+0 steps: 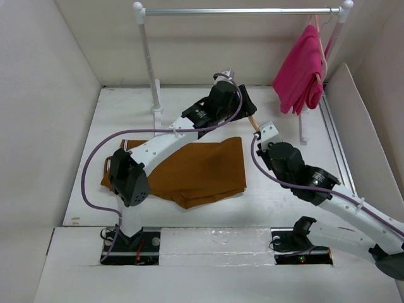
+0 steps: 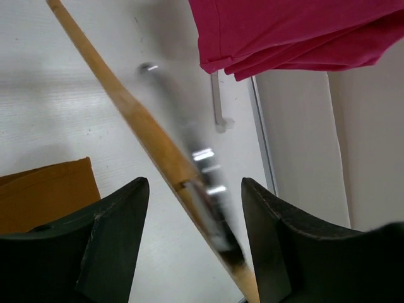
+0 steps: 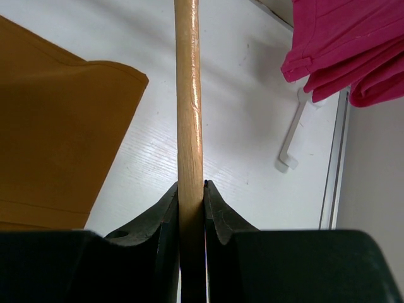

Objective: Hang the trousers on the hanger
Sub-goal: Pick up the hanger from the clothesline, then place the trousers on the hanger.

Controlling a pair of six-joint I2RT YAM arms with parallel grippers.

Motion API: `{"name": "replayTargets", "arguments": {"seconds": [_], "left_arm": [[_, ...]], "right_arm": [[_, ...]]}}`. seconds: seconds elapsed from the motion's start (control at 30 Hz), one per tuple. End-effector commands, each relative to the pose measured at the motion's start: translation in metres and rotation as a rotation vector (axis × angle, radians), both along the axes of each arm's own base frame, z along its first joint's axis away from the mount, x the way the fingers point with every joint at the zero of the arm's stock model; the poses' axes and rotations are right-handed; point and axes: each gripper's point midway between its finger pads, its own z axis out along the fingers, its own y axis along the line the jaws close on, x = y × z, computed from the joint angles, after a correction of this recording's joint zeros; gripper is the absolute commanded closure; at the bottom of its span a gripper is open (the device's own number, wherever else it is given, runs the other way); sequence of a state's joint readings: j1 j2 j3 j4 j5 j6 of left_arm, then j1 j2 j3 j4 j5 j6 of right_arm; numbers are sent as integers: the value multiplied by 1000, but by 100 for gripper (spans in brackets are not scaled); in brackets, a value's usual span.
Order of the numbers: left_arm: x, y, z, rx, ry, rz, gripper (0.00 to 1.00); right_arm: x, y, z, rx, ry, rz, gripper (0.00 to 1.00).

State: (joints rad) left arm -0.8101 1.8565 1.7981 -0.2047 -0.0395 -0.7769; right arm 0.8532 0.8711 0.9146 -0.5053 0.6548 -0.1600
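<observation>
Hanger (image 3: 188,95) (slim wood), pinched by right hand (image 3: 191,189)

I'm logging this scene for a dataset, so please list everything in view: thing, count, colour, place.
trousers: one, rust-brown, lying on the middle of the table, with the left arm crossing over them.
hanger: one, light tan wood, between the two grippers, beyond the trousers' far right corner.
pink garment: one, bright pink, hanging at the rail's right end.
clothes rail: one, white posts with a silver bar, at the back of the table.
table: one, white, under everything.
left gripper: one, black, open, one finger on either side of the hanger.
right gripper: one, black, shut on the hanger.
</observation>
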Motion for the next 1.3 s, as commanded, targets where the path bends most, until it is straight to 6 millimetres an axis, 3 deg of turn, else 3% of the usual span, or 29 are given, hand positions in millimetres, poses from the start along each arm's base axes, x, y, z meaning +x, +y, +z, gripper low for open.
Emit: {"name": "replayTargets", "arguments": {"seconds": [0.0, 0.17, 0.3, 0.33, 0.47, 0.5, 0.53, 0.57, 0.6, 0.63, 0.67, 0.7, 0.8, 1.1, 1.17, 1.2, 1.23, 1.27], "left_arm": [[2, 2, 36, -66, -54, 26, 44], [5, 0, 29, -39, -47, 26, 59], [3, 1, 16, -19, -24, 22, 95], [2, 0, 11, -15, -15, 17, 100], [-3, 4, 0, -7, 11, 20, 100], [-5, 6, -12, 3, 30, 23, 100], [-11, 7, -20, -14, 52, 17, 100], [-13, 8, -11, -35, 51, 22, 100], [-21, 10, -18, -64, 84, 20, 100], [-23, 10, -31, -56, 97, 14, 100], [-28, 13, -25, -97, 107, 23, 100], [-35, 13, -41, -94, 128, 22, 100], [-49, 14, -54, -117, 168, 26, 100], [-94, 0, -80, -172, 217, 18, 100], [-96, 1, -87, -166, 228, 34, 100], [-98, 3, -93, -163, 238, 42, 100], [-98, 5, -96, -166, 243, 54, 100], [-101, 5, -93, -182, 245, 62, 100]], "right_arm": [[3, 4, 17, 15, -48, -36, 100], [2, 8, 2, -65, -11, -52, 100], [0, 4, -10, -112, 15, -75, 100], [-2, -1, -13, -139, 25, -86, 100], [-11, -8, -23, -149, 56, -95, 100], [-14, -10, -21, -132, 52, -87, 93], [-18, -3, -22, -104, 66, -28, 70], [-17, -3, -21, -106, 61, -25, 70], [-22, 2, -22, -92, 82, 26, 46], [-24, 8, -19, -67, 88, 57, 37], [-26, 8, -19, -68, 105, 79, 29], [-30, 13, -17, -55, 118, 118, 20], [-40, 26, -10, -2, 150, 222, 10], [-44, 37, 21, 193, 149, 341, 14], [-45, 49, 23, 227, 172, 439, 13], [-48, 56, 14, 235, 219, 480, 13], [-49, 58, 6, 244, 252, 490, 19], [-43, 55, 0, 261, 263, 458, 38]]}}
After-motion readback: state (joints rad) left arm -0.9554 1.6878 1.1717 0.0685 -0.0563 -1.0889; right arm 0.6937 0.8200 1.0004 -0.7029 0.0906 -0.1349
